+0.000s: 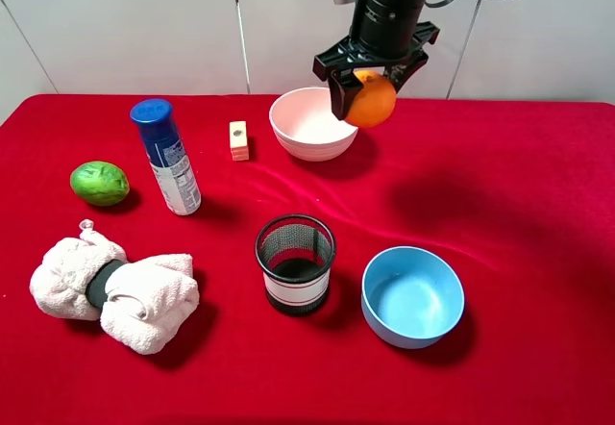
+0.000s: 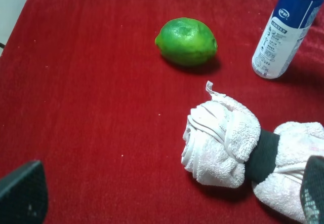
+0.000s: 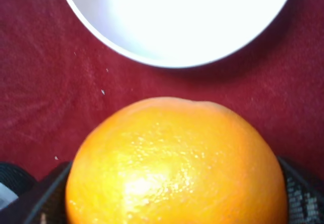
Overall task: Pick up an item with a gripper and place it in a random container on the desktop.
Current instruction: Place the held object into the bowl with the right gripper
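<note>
Grips the orange (image 1: 371, 101) in the right hand (image 1: 368, 84), clamped on both sides, raised off the red desk (image 1: 538, 185) just beside the rim of the pink-white bowl (image 1: 306, 137). Holds the left hand (image 2: 168, 196) spread wide apart, high over the desk by the rolled towel (image 2: 223, 138).

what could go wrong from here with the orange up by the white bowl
1. The orange in the right gripper hangs by the pink-white bowl's right rim, not over its middle. The right wrist view shows red cloth between them. Released now, it may strike the rim or land on the cloth and roll away.
2. It appears to be held well above the table, so a drop from there could bounce out or tip the bowl.
</note>
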`<act>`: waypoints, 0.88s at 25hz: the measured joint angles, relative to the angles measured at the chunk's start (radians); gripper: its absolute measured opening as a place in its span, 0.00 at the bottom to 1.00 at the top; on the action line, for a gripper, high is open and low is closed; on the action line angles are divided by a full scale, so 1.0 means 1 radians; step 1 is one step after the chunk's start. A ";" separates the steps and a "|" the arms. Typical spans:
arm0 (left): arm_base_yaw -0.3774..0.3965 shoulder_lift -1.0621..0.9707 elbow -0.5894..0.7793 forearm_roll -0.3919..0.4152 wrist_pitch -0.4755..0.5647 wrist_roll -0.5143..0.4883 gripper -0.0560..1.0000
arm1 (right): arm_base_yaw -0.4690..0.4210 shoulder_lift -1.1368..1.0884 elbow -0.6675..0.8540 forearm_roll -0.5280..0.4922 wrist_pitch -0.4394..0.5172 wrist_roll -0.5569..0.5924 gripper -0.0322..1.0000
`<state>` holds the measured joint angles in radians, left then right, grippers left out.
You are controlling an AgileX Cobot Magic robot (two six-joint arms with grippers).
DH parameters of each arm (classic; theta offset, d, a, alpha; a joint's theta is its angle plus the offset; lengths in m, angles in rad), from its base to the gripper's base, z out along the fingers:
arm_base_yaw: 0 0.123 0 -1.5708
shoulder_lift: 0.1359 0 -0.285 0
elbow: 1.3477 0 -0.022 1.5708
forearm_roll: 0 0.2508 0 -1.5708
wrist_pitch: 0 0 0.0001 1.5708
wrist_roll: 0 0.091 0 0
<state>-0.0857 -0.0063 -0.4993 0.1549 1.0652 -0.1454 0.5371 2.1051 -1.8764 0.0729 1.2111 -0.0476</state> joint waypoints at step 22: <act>0.000 0.000 0.000 0.000 0.000 0.000 0.99 | 0.000 0.117 -0.032 0.055 -0.331 0.000 0.57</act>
<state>-0.0857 -0.0063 -0.4993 0.1549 1.0652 -0.1454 0.5371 2.2225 -1.9082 0.1282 0.8802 -0.0472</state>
